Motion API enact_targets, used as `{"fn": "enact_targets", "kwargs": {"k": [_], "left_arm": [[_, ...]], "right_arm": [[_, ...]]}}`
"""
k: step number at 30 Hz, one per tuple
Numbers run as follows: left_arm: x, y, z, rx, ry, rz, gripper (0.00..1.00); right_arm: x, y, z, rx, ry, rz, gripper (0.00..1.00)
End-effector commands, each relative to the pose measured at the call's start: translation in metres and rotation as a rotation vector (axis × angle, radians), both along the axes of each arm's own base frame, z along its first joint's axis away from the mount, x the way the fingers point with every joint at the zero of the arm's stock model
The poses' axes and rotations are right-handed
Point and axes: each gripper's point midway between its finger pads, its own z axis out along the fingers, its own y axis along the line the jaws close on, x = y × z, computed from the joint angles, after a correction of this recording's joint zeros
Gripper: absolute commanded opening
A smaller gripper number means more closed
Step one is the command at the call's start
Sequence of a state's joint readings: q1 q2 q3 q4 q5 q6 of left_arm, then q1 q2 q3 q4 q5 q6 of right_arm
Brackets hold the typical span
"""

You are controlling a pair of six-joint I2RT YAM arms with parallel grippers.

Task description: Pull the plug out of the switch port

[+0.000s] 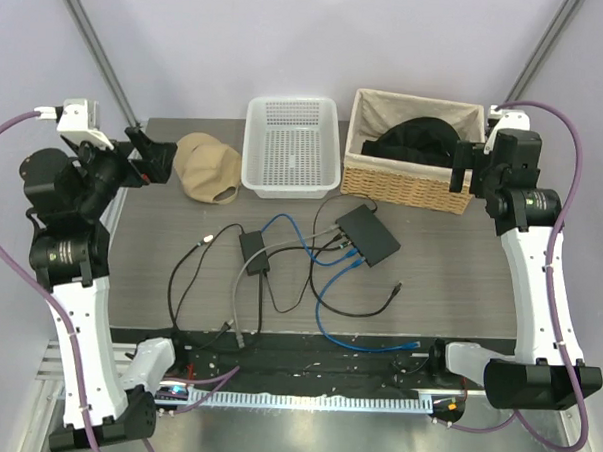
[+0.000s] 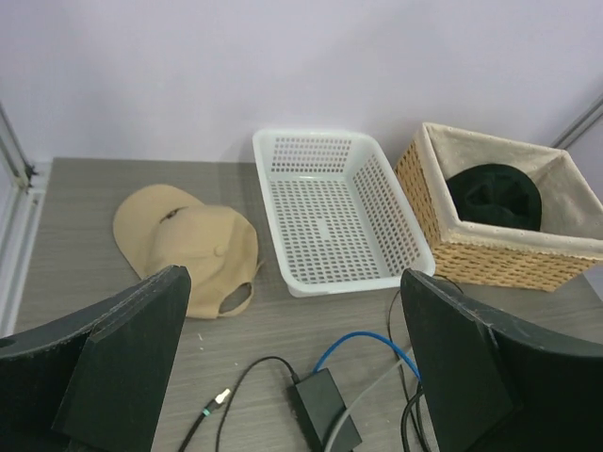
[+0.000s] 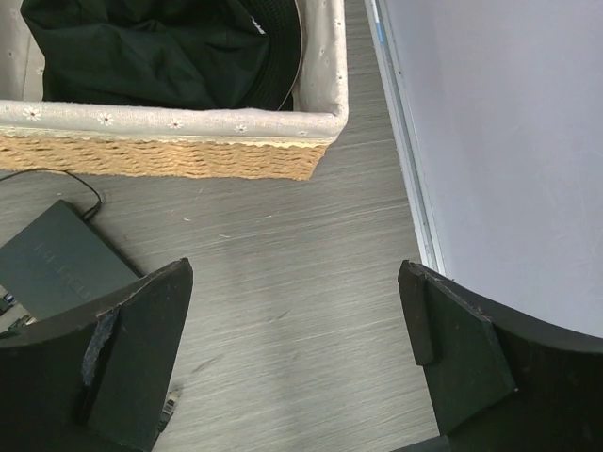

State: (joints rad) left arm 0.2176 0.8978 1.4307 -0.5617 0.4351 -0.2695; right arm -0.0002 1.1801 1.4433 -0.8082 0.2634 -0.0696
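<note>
- Nearest, blue cables (image 1: 324, 287) loop across the middle and run up to the switch.
- The switch (image 1: 368, 234) lies right of centre, its long axis slanting far-left to near-right. Its plugs (image 1: 344, 252) enter the near-left edge.
- The right gripper (image 1: 462, 171) hovers just beyond it, far closer than the left gripper (image 1: 149, 157).
- Both sets of fingers (image 3: 141, 358) gape wide, holding nothing.

The flat matte-black rectangular switch box (image 1: 369, 233) lies flat just right of centre in the top view, turned diagonally, its long sides running from upper left to lower right. Blue and grey cable plugs (image 1: 347, 248) sit in its lower-left long edge
</note>
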Motion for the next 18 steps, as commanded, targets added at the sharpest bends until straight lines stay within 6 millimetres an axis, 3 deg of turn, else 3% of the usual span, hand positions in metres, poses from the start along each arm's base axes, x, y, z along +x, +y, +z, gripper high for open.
{"fn": "enact_targets", "kwargs": {"k": [1,2,4,5,6,8,12,14,16,18], "left_arm": [[-0.008,-0.017,0.001,-0.011,-0.002,-0.095,1.00],[-0.010,-0.020,-0.003,0.055,-0.016,-0.135,1.00],[-0.021,-0.031,-0.010,0.160,-0.053,-0.217,1.00],[-0.018,-0.025,-0.027,0.225,-0.039,-0.202,1.00],[-0.018,-0.020,-0.036,0.262,-0.021,-0.177,1.00],[-0.017,-0.010,-0.049,0.335,0.003,-0.143,1.00],[-0.011,-0.012,-0.084,0.321,0.147,-0.189,1.00],[0.009,0.003,-0.118,0.315,0.281,-0.112,1.00],[0.020,-0.006,-0.151,0.319,0.384,-0.143,0.98],[0.031,-0.015,-0.159,0.293,0.376,-0.182,0.98]], "right_arm": [[0.001,0.001,0.016,-0.028,-0.061,0.036,1.00],[0.001,0.006,0.016,-0.047,-0.058,0.092,1.00],[-0.002,0.035,0.019,-0.050,-0.072,0.309,1.00],[-0.007,0.050,0.017,-0.115,-0.061,0.472,1.00],[-0.025,0.080,0.020,-0.091,-0.077,0.672,1.00],[-0.040,0.101,0.022,-0.183,-0.100,0.863,0.99],[-0.037,0.112,0.007,-0.154,-0.022,0.906,0.99],[-0.030,0.112,0.008,-0.138,0.007,0.890,0.96],[-0.019,0.113,0.009,-0.122,0.036,0.869,0.91],[-0.012,0.120,0.012,-0.087,0.056,0.855,0.87]]}}
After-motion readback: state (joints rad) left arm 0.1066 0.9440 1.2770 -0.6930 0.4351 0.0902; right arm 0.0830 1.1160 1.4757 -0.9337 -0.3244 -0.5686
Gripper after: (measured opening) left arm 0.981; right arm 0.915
